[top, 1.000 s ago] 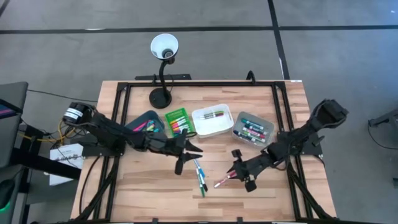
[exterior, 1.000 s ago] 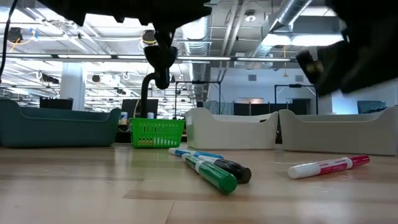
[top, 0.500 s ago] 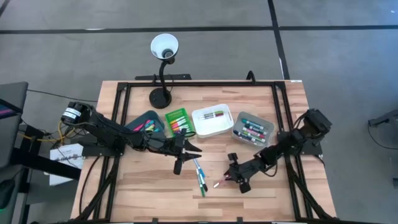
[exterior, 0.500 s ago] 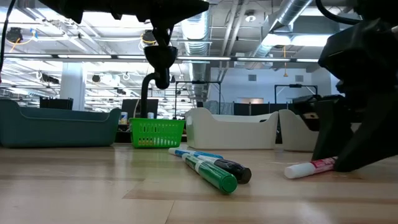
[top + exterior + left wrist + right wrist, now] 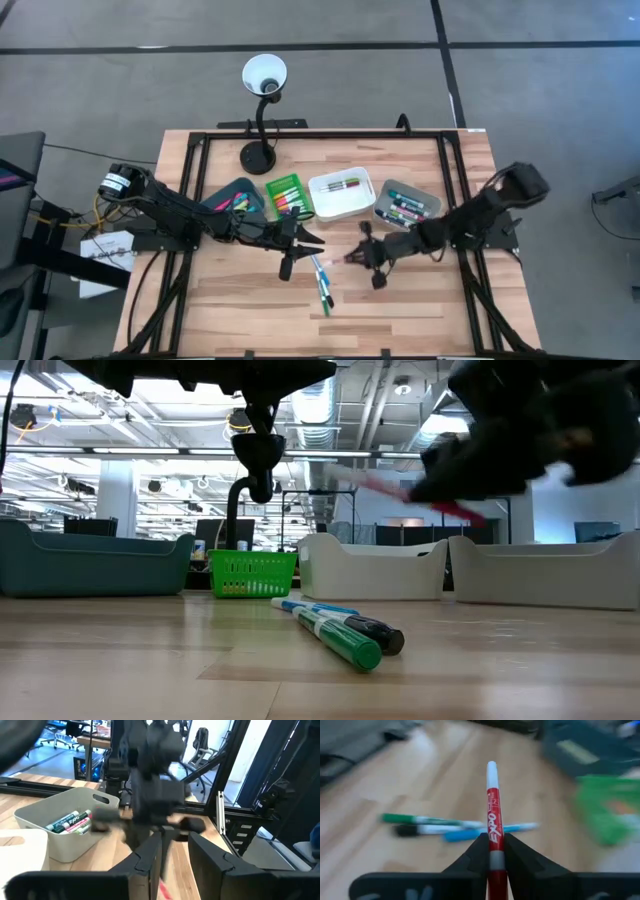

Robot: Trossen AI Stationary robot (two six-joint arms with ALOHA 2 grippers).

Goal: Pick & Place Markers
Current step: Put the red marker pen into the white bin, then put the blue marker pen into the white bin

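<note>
The right gripper (image 5: 362,257) sits at the centre of the high view, lifted off the table (image 5: 420,300), its fingers (image 5: 479,851) pinched tight on a red marker (image 5: 493,820). They clamp the barrel near its tail, so most of the pen juts out forward, long axis in line with the fingers, white end leading. In the low view the marker (image 5: 415,497) hangs in the air, tilted, upper right of centre. The lift probably clears it for carrying to one of the bins (image 5: 408,207) above it in the frame. Three loose markers (image 5: 322,283), green, black and blue, lie together on the table at lower centre. The left gripper (image 5: 312,241) waits just above them, fingers partly apart and holding nothing.
</note>
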